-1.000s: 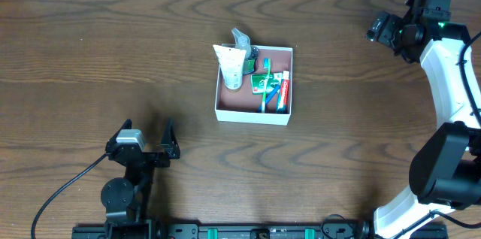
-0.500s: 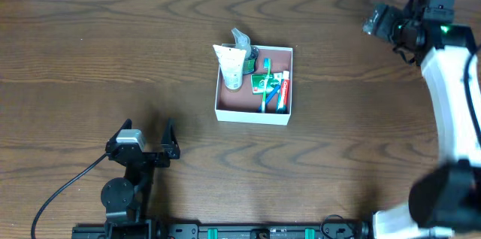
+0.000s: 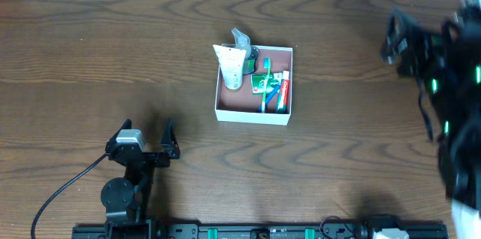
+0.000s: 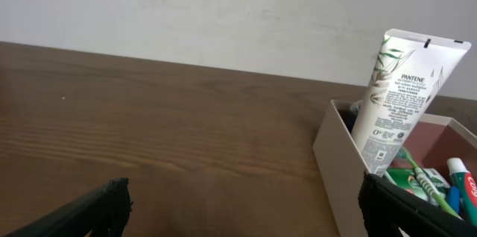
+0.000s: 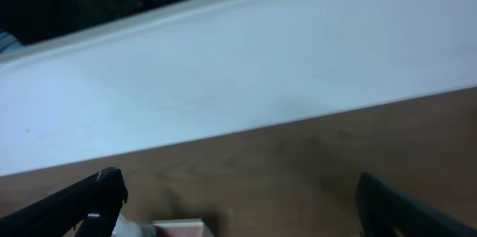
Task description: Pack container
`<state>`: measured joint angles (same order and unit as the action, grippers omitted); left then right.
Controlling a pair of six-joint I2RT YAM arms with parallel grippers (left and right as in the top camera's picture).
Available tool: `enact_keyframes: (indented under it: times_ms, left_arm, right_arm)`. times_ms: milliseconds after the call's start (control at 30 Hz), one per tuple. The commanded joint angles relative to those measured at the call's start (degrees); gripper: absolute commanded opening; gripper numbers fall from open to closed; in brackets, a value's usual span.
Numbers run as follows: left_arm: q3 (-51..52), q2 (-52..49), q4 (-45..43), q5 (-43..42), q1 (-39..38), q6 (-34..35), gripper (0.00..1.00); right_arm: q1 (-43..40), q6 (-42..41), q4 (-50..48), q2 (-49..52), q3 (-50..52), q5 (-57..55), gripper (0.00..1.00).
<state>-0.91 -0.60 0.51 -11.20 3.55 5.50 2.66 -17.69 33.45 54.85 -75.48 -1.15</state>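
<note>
**Item 1: container** (image 3: 253,116). Shallow square box with white walls and a pinkish-brown floor, sitting just above the middle of the overhead frame on the wooden table (image 3: 90,43). In the left wrist view its near corner (image 4: 339,155) fills the lower right. It has no lid, so I judge everything goes in from above.

**Item 2: white tube** (image 3: 233,66). It stands propped in the box's upper-left corner, cap end down, and leans on the wall because it is taller than the box is deep. The left wrist view shows its flat crimped end (image 4: 393,88) well above the rim.

**Item 3: toothbrush** (image 3: 264,83) and **red-and-white toothpaste** (image 3: 283,92). They lie flat side by side along the right half of the floor, which is how long, thin things settle. Something pale grey pokes up behind the tube; I cannot identify it.

**Item 4: left gripper** (image 3: 148,132). It is in the lower left of the overhead frame, well apart from the box. Its fingers are spread wide with nothing between them (image 4: 242,203), and it looks parked.

**Item 5: right gripper** (image 3: 397,37). It is at the far right edge and heavily blurred in the overhead view. Its own camera shows the jaws wide apart and empty (image 5: 238,203), facing a pale wall and the table's far edge rather than the box.

**Status:** I see no loose toiletries on the table, so my judgement is that packing is at or near its end.
</note>
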Motion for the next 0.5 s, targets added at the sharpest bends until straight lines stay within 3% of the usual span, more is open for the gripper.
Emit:
enact_keyframes:
  times_ms: [0,267,467]
  left_arm:
    - [0.68,0.26,2.49,-0.13,0.02,-0.96,0.98]
    - [0.68,0.26,2.49,-0.13,0.02,-0.96,0.98]
    - [0.68,0.26,2.49,-0.13,0.02,-0.96,0.98]
  right_arm:
    - [-1.79,1.01,-3.10,-7.17,13.16,-0.76,0.99]
    - [-0.94,3.72,-30.05,-26.12,46.75,-0.17,0.99]
    - [4.50,12.07,-47.12,-34.53,64.08,2.71,0.99]
